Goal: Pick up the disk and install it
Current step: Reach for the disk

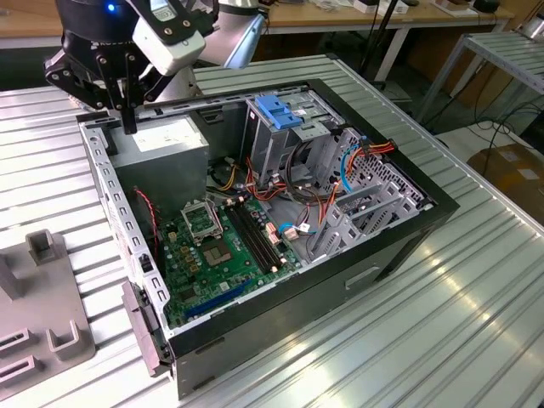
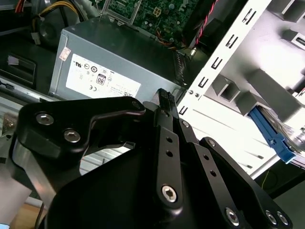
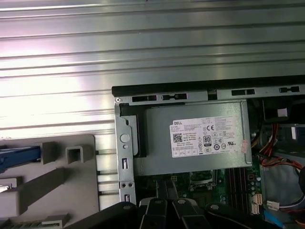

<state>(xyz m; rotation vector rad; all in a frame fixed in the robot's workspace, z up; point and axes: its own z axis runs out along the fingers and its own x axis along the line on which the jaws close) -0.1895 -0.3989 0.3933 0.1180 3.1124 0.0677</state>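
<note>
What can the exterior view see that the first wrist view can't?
The exterior view adds the blue bracket on top of the drive cage, with red and blue cables beside it. The first wrist view adds the disk, its blue frame resting on the grey holder next to the case. Both share the power supply with its white label, the green motherboard, the ridged metal table and the tool near the power supply.

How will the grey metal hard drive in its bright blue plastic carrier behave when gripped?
The grey metal hard drive in its bright blue plastic carrier is probably stiff and heavy for its size, given the metal body. The smooth plastic frame may be slippery. Being flat, it should not roll, but seated in the grey holder it might bind.
</note>
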